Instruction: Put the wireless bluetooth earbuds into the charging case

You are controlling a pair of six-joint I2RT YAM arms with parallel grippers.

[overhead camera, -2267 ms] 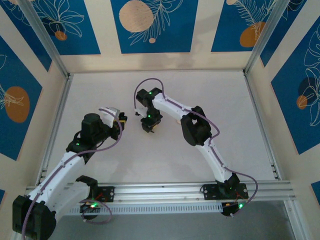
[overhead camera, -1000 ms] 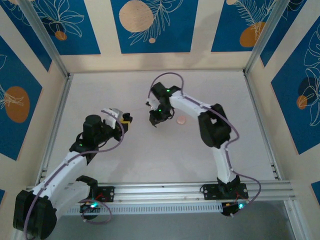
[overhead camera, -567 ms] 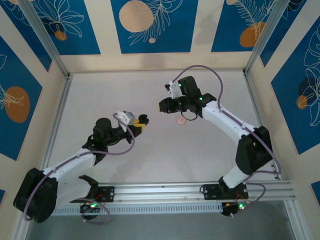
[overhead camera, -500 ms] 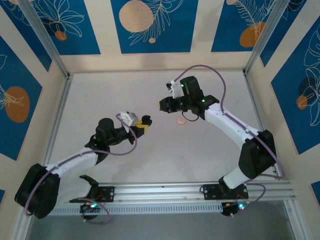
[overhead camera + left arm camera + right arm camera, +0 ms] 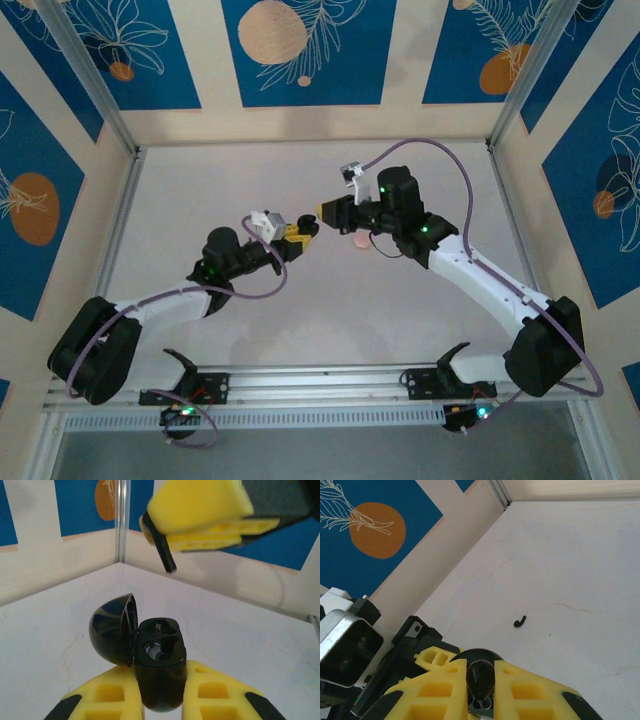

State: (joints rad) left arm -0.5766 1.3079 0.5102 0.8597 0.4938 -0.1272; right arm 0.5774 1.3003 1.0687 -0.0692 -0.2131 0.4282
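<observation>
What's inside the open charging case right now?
The charging case shows two moulded sockets, both apparently empty. Their dark bottoms are hard to read, and the left gripper covers the case's lower body.

Left gripper point(image 5: 298, 236) reached forward toward table point(image 5: 200, 200) centre, arm stretched out. Right gripper point(image 5: 326, 212) rose off table, turned level to face left one; both now close together.

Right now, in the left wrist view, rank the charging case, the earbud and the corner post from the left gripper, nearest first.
1. Charging case, clamped in the left gripper's jaws, lid open.
2. Earbud, above it, held by the right gripper.
3. Corner post, far back on the left.
</observation>
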